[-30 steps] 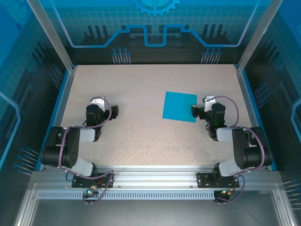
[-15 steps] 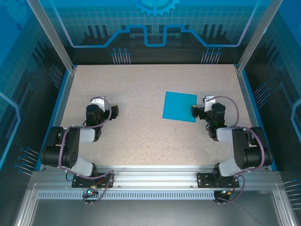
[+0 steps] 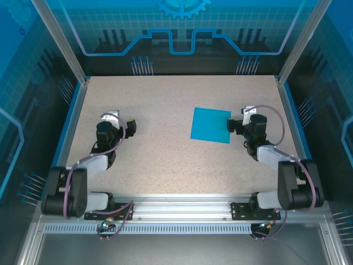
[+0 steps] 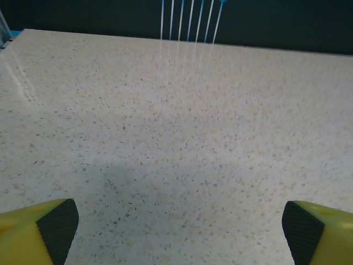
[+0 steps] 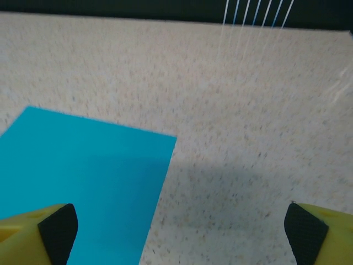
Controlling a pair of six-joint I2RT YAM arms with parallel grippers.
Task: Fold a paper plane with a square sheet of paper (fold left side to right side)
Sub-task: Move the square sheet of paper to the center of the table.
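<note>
- The square sheet of paper (image 3: 210,125) lies flat and unfolded on the speckled table (image 3: 165,160), in the right half at about mid depth.
- The right gripper (image 3: 231,126) sits just beside the sheet's right edge, its jaws spread wide and holding nothing.
- In the right wrist view the sheet (image 5: 83,182) fills the lower left. One black pad (image 5: 58,226) of the right gripper (image 5: 182,229) hangs over the paper and the other over bare table (whether that pad touches the sheet I cannot tell).
- The left gripper (image 3: 132,126) is on the left side of the table, well apart from the sheet.
- The left wrist view shows the left gripper (image 4: 179,226) with jaws spread wide, empty, above bare speckled table.
</note>
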